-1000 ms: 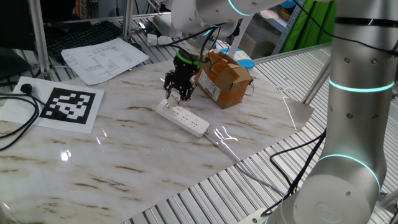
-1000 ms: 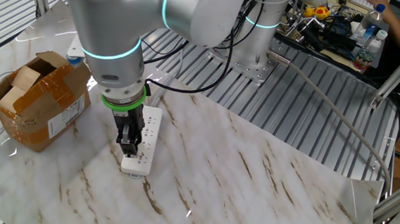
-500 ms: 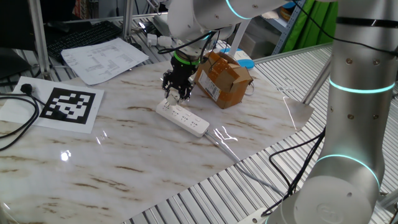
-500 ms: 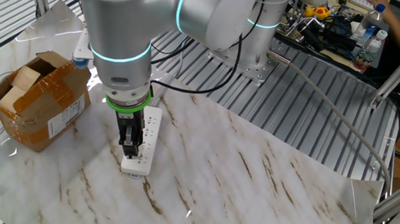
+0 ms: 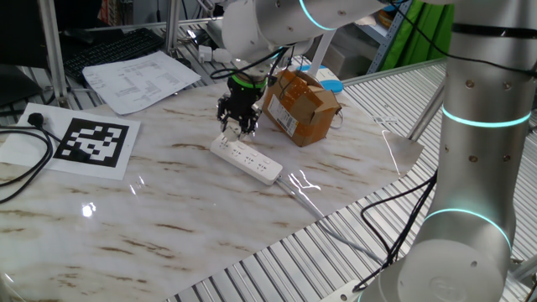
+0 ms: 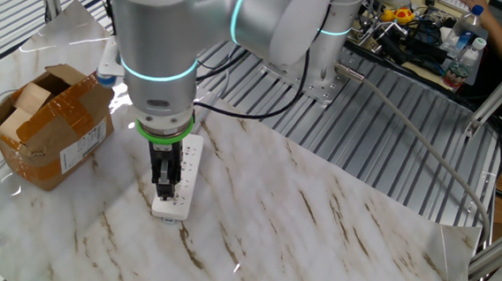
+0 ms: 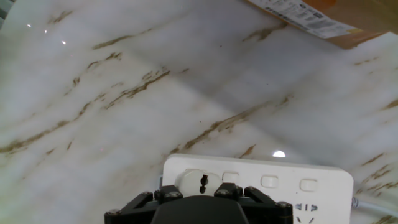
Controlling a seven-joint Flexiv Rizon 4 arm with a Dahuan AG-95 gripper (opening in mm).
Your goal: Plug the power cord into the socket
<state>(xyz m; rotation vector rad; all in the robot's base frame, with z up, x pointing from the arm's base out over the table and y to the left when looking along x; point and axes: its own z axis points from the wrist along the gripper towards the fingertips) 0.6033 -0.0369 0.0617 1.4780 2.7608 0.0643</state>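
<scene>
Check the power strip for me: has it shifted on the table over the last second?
No. In both fixed views the power strip lies at the same spot and angle beside the cardboard box, which hasn't moved either.

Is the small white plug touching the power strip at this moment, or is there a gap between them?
Touching. In the hand view the plug is at the end of the power strip, beside the end outlet, no gap visible, held in the gripper.
</scene>
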